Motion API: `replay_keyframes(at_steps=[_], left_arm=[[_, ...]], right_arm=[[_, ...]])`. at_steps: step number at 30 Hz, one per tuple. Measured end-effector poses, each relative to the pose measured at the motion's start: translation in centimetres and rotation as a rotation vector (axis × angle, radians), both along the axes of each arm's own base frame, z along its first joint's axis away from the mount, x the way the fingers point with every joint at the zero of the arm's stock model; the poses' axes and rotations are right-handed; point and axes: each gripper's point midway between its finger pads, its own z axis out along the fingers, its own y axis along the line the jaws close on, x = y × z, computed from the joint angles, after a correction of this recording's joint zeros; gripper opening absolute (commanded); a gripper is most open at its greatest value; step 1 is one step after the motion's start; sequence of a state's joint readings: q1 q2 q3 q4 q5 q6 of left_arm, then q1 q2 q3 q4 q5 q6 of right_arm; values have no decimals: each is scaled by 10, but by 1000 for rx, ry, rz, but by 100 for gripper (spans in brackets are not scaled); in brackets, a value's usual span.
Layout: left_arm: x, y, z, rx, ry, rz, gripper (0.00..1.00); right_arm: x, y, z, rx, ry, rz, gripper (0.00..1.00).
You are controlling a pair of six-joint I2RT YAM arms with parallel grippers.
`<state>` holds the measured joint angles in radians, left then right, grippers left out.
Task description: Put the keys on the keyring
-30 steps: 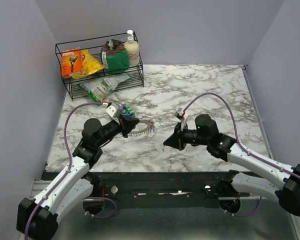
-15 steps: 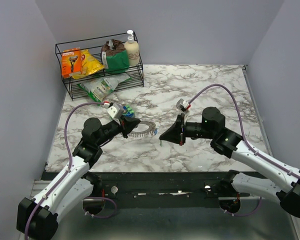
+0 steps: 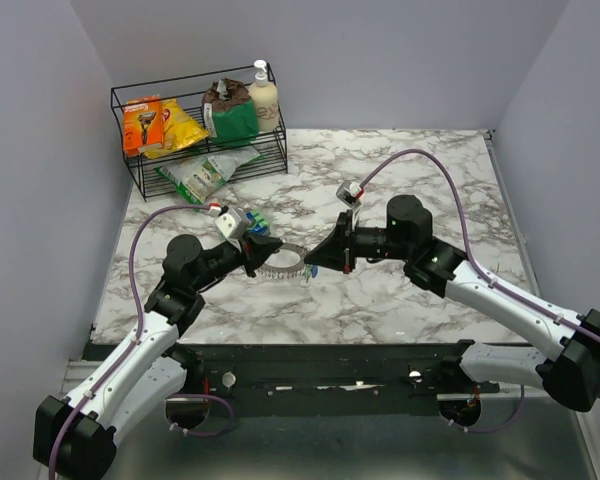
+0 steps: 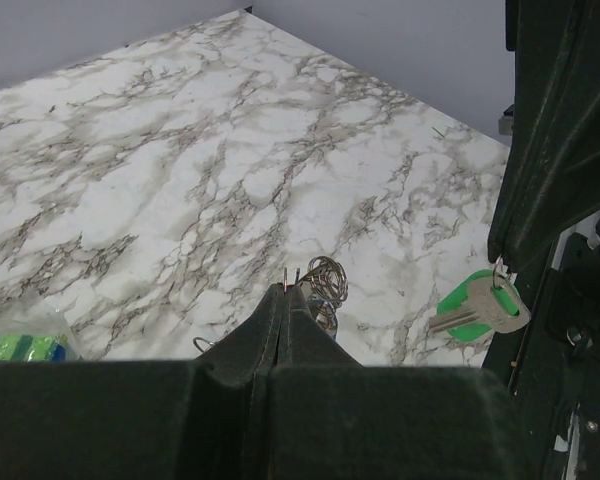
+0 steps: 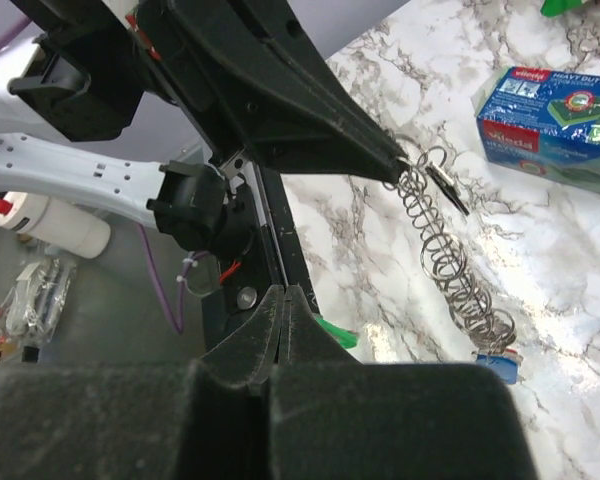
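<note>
My left gripper [image 3: 267,248] is shut on the end of the keyring [image 3: 286,264], a coiled silver wire chain with small rings hanging above the table. In the left wrist view its tips [image 4: 290,288] pinch the thin wire, with ring loops [image 4: 327,279] just beyond. My right gripper [image 3: 311,261] is shut on a green-headed key [image 4: 476,305] and holds it close to the right of the ring. In the right wrist view the green head [image 5: 336,332] peeks out beside the shut tips [image 5: 284,293], and the coil [image 5: 448,258] hangs from the left gripper with a blue-headed key [image 5: 500,362] at its lower end.
A black wire basket [image 3: 138,176] with snack packets and a bottle stands at the back left. A blue and green sponge pack [image 3: 253,220] lies just behind the left gripper, also in the right wrist view [image 5: 550,108]. The marble table's near edge [image 3: 300,345] is below.
My right arm has risen with the green key and moved slightly left, still close beside the keyring. The left gripper has stayed put, holding the ring.
</note>
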<state>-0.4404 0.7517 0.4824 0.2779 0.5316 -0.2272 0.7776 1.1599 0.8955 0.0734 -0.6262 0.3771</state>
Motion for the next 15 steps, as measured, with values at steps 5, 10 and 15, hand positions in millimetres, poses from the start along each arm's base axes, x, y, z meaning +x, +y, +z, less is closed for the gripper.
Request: replay_keyframes(at_steps=[5,10,15], left_arm=[[-2,-1,-1,7,-3,-13,0],[-6,-3,-2,12,-7,-39,0],[-9,-5,-1,15,-12,-60,0]], right_arm=[[6,6,5,7,10,-5,1],[12,11,4,3,27,-12,1],[17,17,0,-5,49,-17,1]])
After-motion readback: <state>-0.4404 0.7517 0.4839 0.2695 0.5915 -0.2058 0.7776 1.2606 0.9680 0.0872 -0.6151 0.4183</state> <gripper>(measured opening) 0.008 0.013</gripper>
